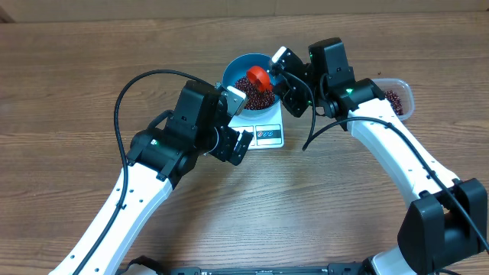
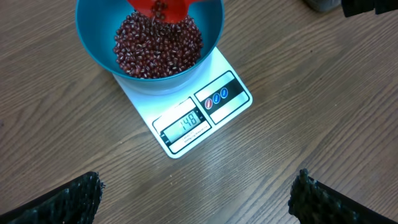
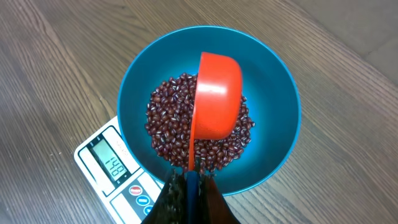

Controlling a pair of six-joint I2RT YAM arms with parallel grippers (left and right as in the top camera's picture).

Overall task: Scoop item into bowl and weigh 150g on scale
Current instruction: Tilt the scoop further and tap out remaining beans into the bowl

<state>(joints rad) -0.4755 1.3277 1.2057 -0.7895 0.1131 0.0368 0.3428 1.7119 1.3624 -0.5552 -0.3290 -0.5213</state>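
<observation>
The teal bowl (image 1: pixel 235 69) stands on the white scale (image 1: pixel 269 136), holding a heap of dark red-brown beans (image 1: pixel 258 98). The scale's display (image 2: pixel 189 122) reads 148. My right gripper (image 3: pixel 191 180) is shut on the thin handle of an orange-red scoop (image 3: pixel 214 96), which hangs tipped on its side over the beans (image 3: pixel 168 118) inside the bowl (image 3: pixel 273 81). A few beans lie in the scoop (image 2: pixel 155 6). My left gripper (image 2: pixel 196 199) is open over bare table in front of the scale (image 2: pixel 230 106), its fingers (image 2: pixel 68 199) wide apart with nothing between them.
A small clear plastic tub (image 1: pixel 397 98) with more beans stands at the back right, beside the right arm. The left arm reaches in from the lower left, the right arm from the lower right. Wooden tabletop surrounds the scale.
</observation>
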